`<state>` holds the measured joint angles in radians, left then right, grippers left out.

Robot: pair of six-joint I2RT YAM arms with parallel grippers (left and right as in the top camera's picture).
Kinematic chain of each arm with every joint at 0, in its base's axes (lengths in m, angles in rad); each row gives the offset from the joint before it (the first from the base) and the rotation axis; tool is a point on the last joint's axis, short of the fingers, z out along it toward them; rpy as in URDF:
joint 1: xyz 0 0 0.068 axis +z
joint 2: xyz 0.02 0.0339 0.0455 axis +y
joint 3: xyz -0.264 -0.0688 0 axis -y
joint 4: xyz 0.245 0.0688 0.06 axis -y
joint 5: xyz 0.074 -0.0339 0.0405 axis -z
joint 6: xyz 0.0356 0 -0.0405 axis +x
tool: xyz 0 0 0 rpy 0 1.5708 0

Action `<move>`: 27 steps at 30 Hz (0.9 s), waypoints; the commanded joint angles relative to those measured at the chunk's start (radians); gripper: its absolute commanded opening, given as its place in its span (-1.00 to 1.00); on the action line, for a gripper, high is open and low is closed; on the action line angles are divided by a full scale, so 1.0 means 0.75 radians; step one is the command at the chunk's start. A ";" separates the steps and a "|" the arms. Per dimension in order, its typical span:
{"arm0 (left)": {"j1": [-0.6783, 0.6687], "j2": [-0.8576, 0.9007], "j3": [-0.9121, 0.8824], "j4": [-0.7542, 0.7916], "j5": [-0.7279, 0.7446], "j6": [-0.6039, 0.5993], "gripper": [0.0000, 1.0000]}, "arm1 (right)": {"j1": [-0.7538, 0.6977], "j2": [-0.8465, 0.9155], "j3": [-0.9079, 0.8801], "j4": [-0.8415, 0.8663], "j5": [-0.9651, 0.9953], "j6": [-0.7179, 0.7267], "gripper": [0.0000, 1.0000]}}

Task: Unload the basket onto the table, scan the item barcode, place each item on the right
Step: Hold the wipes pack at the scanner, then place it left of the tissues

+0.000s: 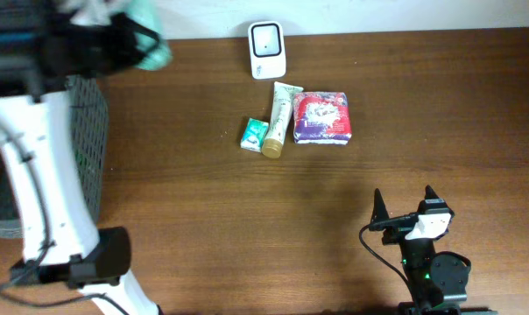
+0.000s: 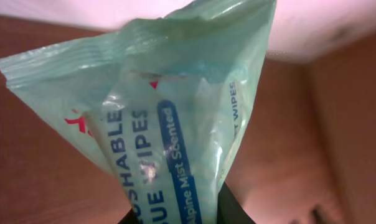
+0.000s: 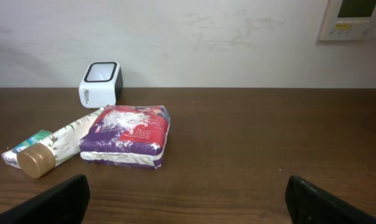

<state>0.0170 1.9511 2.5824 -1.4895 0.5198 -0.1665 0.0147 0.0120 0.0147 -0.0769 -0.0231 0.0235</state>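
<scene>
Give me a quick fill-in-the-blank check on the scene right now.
The left tool is ___ on the wipes.
The right tool stands ___.
Of the box, tube and purple pack by the scanner, the ___ lies in the middle.
Missing: shut; open; tube.

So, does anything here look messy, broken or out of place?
Nothing spilled or broken. The tube, small green box and purple pack lie bunched together near the scanner; the wipes pack in the left pincer looks crumpled.
</scene>
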 commanded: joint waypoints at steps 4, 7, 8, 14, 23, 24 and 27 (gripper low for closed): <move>-0.282 0.304 0.005 -0.127 -0.576 0.193 -1.00 | 0.007 -0.008 -0.012 -0.002 0.008 0.005 0.97; -0.317 0.446 0.004 -0.172 -0.575 0.171 -1.00 | 0.007 -0.008 -0.012 -0.002 0.008 0.005 0.97; -0.328 0.497 0.004 -0.186 -0.575 0.170 -1.00 | 0.007 -0.008 -0.012 -0.002 0.008 0.005 0.97; -0.363 0.731 0.004 -0.196 -0.574 0.167 -0.87 | 0.007 -0.008 -0.012 -0.002 0.008 0.005 0.97; -0.390 0.827 0.004 -0.191 -0.574 0.117 0.15 | 0.007 -0.008 -0.012 -0.002 0.008 0.005 0.97; -0.390 0.827 0.009 -0.192 -0.573 0.117 0.22 | 0.007 -0.008 -0.012 -0.002 0.008 0.005 0.97; -0.382 0.826 0.103 -0.235 -0.573 0.116 0.22 | 0.007 -0.008 -0.012 -0.002 0.008 0.005 0.97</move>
<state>-0.2745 2.5607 2.5816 -1.6352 0.0933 -0.0753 0.0147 0.0120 0.0143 -0.0772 -0.0231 0.0227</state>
